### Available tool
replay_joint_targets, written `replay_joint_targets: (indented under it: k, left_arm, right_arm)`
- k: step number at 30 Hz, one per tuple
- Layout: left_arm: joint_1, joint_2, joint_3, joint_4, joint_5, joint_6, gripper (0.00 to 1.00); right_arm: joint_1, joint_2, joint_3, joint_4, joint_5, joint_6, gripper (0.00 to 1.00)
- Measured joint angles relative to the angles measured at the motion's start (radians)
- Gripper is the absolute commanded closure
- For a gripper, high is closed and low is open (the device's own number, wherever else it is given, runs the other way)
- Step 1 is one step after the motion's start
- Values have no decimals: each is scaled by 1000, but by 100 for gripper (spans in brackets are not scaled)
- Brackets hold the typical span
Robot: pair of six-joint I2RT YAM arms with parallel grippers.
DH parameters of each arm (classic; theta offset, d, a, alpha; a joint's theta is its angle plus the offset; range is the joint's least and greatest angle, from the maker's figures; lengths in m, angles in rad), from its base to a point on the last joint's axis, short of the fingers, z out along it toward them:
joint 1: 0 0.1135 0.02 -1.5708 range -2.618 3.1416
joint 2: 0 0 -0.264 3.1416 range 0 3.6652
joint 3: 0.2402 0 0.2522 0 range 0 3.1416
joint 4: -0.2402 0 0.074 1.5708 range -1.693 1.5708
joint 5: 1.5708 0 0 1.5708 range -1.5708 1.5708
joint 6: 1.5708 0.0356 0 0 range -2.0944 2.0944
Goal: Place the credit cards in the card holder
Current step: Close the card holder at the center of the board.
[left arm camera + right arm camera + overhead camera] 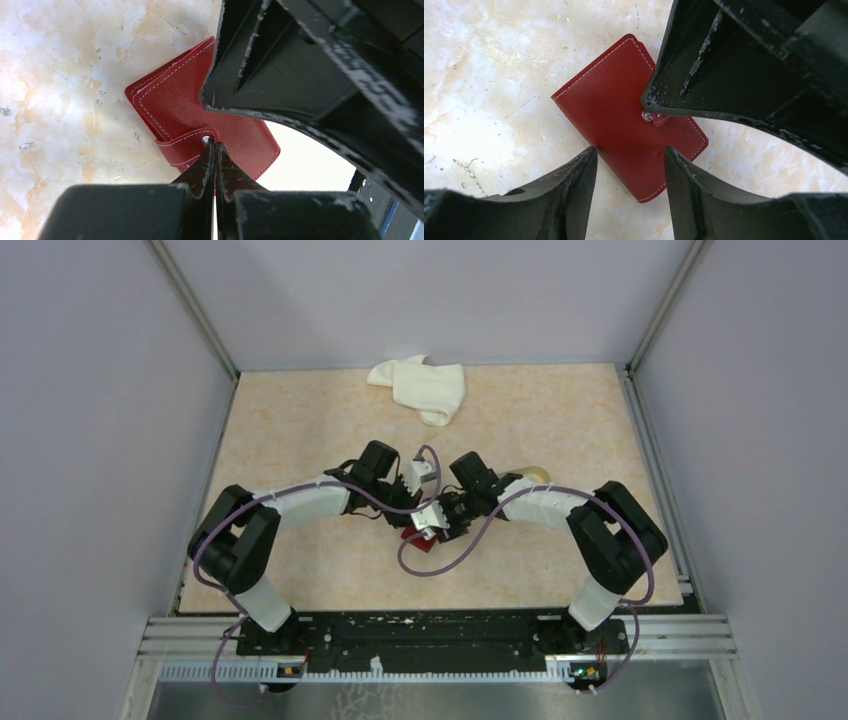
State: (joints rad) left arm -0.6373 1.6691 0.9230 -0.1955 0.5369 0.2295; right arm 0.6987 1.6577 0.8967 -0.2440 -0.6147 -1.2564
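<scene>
1. Beige marbled table (300, 440) between grey walls, with a white cloth (420, 388) at the far edge.
2. Mid-table, the card holder (614, 115) lies flat and folded beneath both arms.
3. Pinched closed, the left gripper (215, 150) touches its snap tab, probably to work it loose.
4. Half open and gripping nothing, the right gripper (630, 152) hangs over the holder, likely ready to steady it.

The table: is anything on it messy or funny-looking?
A white cloth lies loosely folded, mostly flat, at the far edge of the table. The red wallet lies slanted near the middle, and its snap tab bows up instead of lying flat. Nothing looks spilled or broken.
</scene>
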Motion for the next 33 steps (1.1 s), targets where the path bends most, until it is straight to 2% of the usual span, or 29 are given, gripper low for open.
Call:
replay_joint_targets:
  k: [3,6,10,22,33]
  left_arm:
    - [0,5,6,-6,4,-1,100]
    - [0,9,11,-10,6,-1,100]
    - [0,13,15,-14,9,-1,100]
    - [0,23,27,-24,16,-1,100]
    - [0,25,27,-24,21,-1,100]
  right_arm:
    - [0,-22,0,-10,-12,-11,50]
    - [0,-34,1,-10,-19,-17,61]
    - [0,-32,4,-7,-15,-12,70]
    - [21,23,35,47,5,5,73]
    - [37,34,35,46,0,-13,86]
